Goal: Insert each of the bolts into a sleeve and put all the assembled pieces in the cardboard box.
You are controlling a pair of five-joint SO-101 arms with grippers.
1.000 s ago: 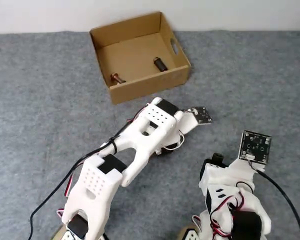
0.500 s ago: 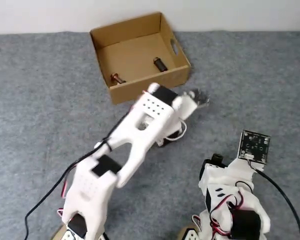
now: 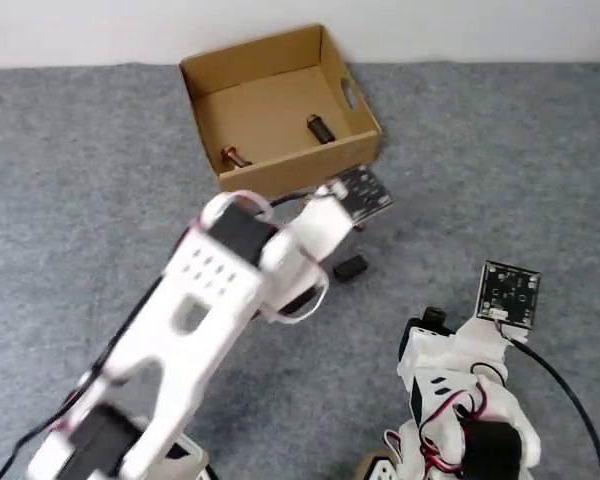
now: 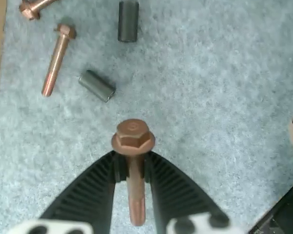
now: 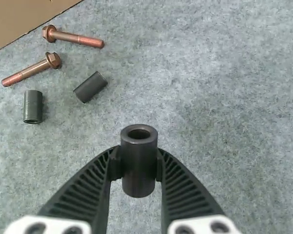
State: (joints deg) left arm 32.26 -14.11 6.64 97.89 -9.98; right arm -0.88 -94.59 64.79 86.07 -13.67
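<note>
Altogether 3 bolts (image 4: pixel 133 139), 3 sleeves (image 5: pixel 138 156), 2 assembled pieces (image 3: pixel 320 128) in box (image 3: pixel 280 176).

Held bolt (image 4: pixel 133 165): copper-toned; same recorded for loose bolts (image 4: pixel 56 61). Held sleeve (image 5: pixel 138 168): dark grey, matt; loose sleeves (image 4: pixel 97 86) likewise. Cardboard box (image 3: pixel 290 172): plain brown. Carpet (image 3: pixel 500 150): grey, mottled fleck observed. Arm casing (image 3: pixel 195 300): white. Fingers (image 4: pixel 88 190): black, ribbed pattern noted.
</note>
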